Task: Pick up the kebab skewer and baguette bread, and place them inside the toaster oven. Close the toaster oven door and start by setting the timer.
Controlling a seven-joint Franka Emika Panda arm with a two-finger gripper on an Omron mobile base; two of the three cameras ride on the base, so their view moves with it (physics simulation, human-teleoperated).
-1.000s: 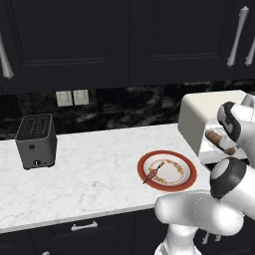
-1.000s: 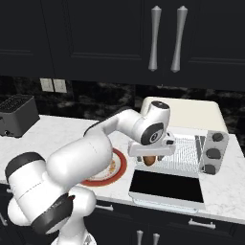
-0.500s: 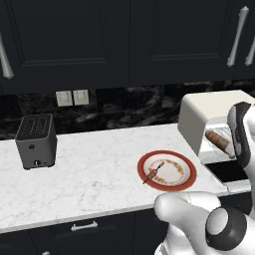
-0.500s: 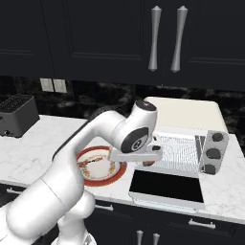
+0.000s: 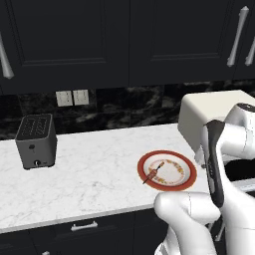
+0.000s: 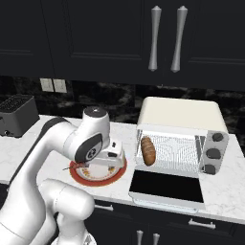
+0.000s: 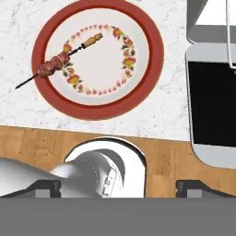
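The kebab skewer (image 7: 57,62) (image 5: 153,172) lies across the left side of a red-rimmed plate (image 7: 154,50) (image 5: 167,188) on the counter. My gripper (image 7: 120,189) (image 6: 109,160) hangs open above the plate with nothing between its jaws. The baguette bread (image 6: 149,150) rests on the left of the wire rack inside the toaster oven (image 6: 179,112) (image 5: 209,112). The toaster oven door (image 6: 165,186) (image 7: 214,106) is folded down flat, its dark glass facing up, just right of the plate.
A small dark grey slot toaster (image 5: 36,141) (image 6: 16,115) stands far left on the white marble counter (image 5: 94,179). Three knobs (image 6: 213,153) sit on the oven's right side. Black cabinets hang above, and the counter's front edge runs close below the plate.
The arm has swung away from the oven's mouth to above the plate. The baguette stays behind on the rack. The jaws remain wide.
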